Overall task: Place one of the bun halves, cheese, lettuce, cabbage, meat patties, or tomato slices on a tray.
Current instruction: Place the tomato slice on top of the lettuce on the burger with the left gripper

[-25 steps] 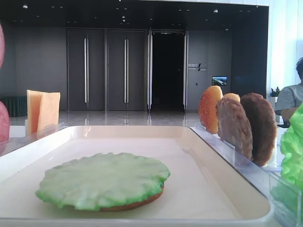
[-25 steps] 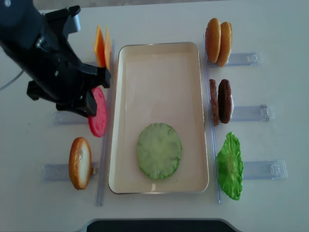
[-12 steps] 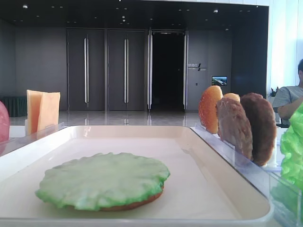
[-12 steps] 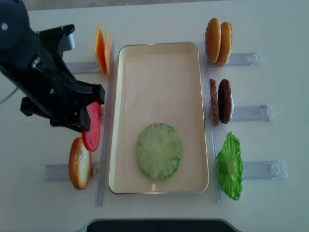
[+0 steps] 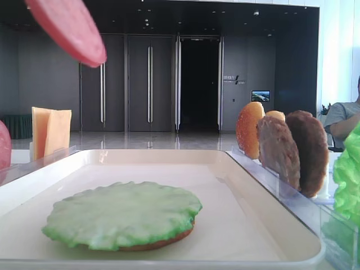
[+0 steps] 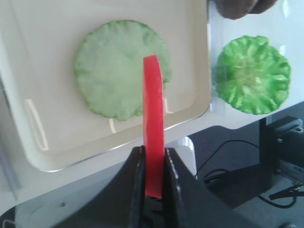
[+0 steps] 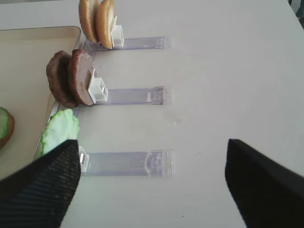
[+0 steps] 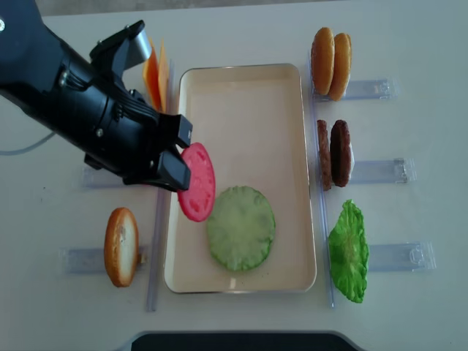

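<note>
Bright even light; glare streaks on tray [image 6: 33, 123]; gripper edges blurred close-up.

left arm: black, extended from the upper left of the overhead view toward the middle, wrist angled down and to the right. left gripper [image 8: 181, 170]: jaws closed tight, a red disc pinched edge-on between them, as seen in the left wrist view [image 6: 153, 178]. right gripper [image 7: 152, 183]: only two dark fingers [image 7: 259, 183] are shown at the lower corners of its wrist view, set wide apart, nothing between them.
</note>
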`<state>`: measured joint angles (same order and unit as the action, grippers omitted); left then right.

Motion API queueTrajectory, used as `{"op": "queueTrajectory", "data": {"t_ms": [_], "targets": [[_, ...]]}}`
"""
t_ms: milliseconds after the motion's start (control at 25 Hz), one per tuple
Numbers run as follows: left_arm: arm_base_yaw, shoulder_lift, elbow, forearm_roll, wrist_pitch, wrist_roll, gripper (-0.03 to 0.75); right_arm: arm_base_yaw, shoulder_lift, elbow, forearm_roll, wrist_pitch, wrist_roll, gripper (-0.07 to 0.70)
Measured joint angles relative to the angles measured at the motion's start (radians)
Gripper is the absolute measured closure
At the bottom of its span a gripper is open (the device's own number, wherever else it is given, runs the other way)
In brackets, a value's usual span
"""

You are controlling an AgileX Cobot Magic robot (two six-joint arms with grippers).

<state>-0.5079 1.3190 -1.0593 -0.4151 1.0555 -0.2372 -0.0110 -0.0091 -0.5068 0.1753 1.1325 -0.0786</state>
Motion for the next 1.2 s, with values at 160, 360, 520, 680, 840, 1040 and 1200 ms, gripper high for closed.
{"op": "queueTrajectory", "data": {"t_ms": [160, 360, 520, 680, 840, 1040, 1200], "targets": [[0.0, 0.02, 0.001, -0.114, -0.037, 0.088, 0.652, 0.0, 0.0, 0.0, 0.0, 0.0, 0.0, 0.043], [0.0, 0.041, 0.001, -0.173, -0.051, 0.133, 0.652, 0.0, 0.0, 0.0, 0.0, 0.0, 0.0, 0.043], [0.0, 0.061, 0.001, -0.179, -0.052, 0.141, 0.652, 0.0, 0.0, 0.0, 0.0, 0.0, 0.0, 0.043], [0.0, 0.124, 0.001, -0.191, -0.057, 0.176, 0.652, 0.0, 0.0, 0.0, 0.0, 0.0, 0.0, 0.043], [0.0, 0.207, 0.001, -0.225, -0.076, 0.246, 0.652, 0.0, 0.0, 0.0, 0.0, 0.0, 0.0, 0.043], [0.0, 0.298, 0.001, -0.312, -0.113, 0.365, 0.652, 0.0, 0.0, 0.0, 0.0, 0.0, 0.0, 0.043], [0.0, 0.348, 0.001, -0.335, -0.14, 0.422, 0.652, 0.0, 0.0, 0.0, 0.0, 0.0, 0.0, 0.043]]}}
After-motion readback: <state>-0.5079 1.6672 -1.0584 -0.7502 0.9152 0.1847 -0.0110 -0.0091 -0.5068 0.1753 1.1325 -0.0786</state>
